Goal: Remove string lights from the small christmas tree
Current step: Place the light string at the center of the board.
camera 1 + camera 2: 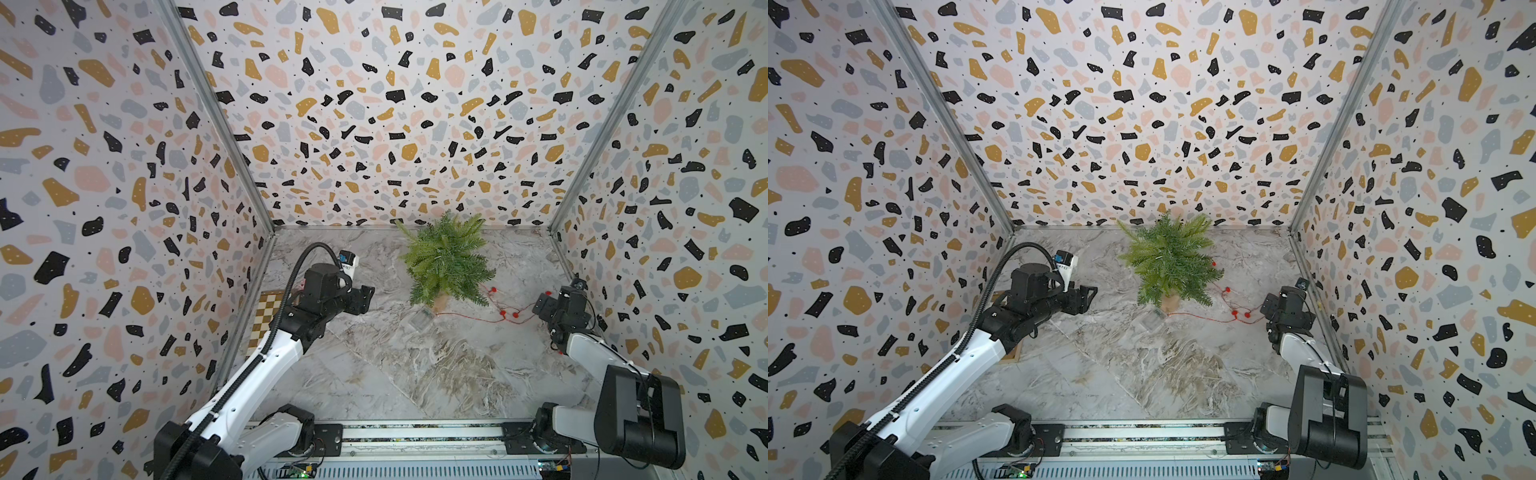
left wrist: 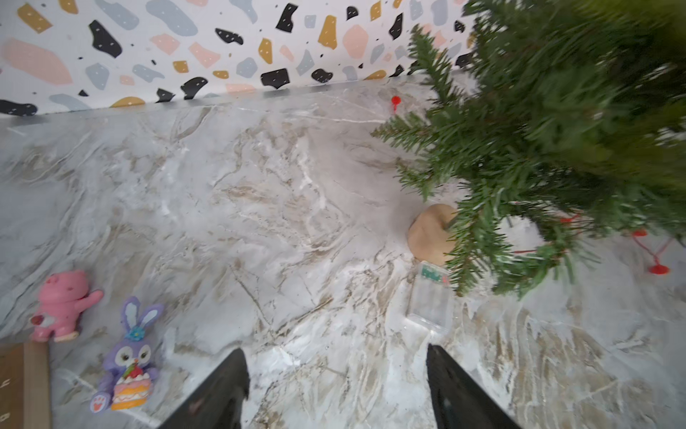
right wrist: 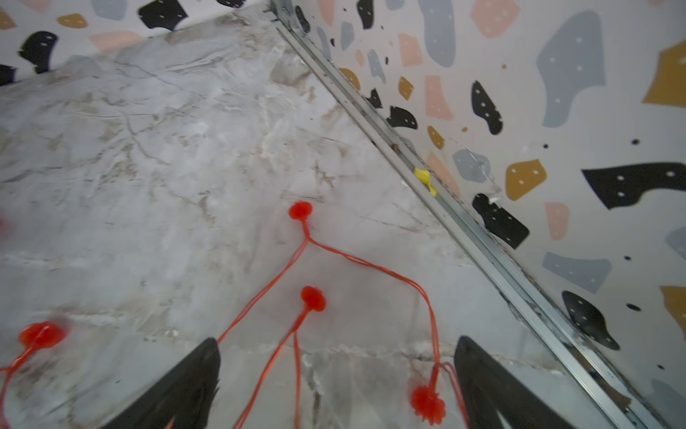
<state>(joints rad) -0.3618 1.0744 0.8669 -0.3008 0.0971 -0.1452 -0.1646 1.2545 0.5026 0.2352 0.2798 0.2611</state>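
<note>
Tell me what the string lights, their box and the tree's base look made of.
String lights: thin red wire, limp, with matte red beads, probably soft plastic. Box: clear glossy plastic, table showing through. Tree base: tan, matte, smooth; perhaps cloth or clay, cannot tell.

The grey-and-tan marble-patterned tabletop (image 1: pixel 395 365) carries a small green needle-branched christmas tree (image 1: pixel 446 259) at twelve o'clock, a clear rectangular plastic box (image 1: pixel 419 319) at its foot, red beaded string lights (image 1: pixel 505 312) trailing toward three o'clock, and a brown-and-cream checkered board (image 1: pixel 266 316) at nine o'clock.
</note>
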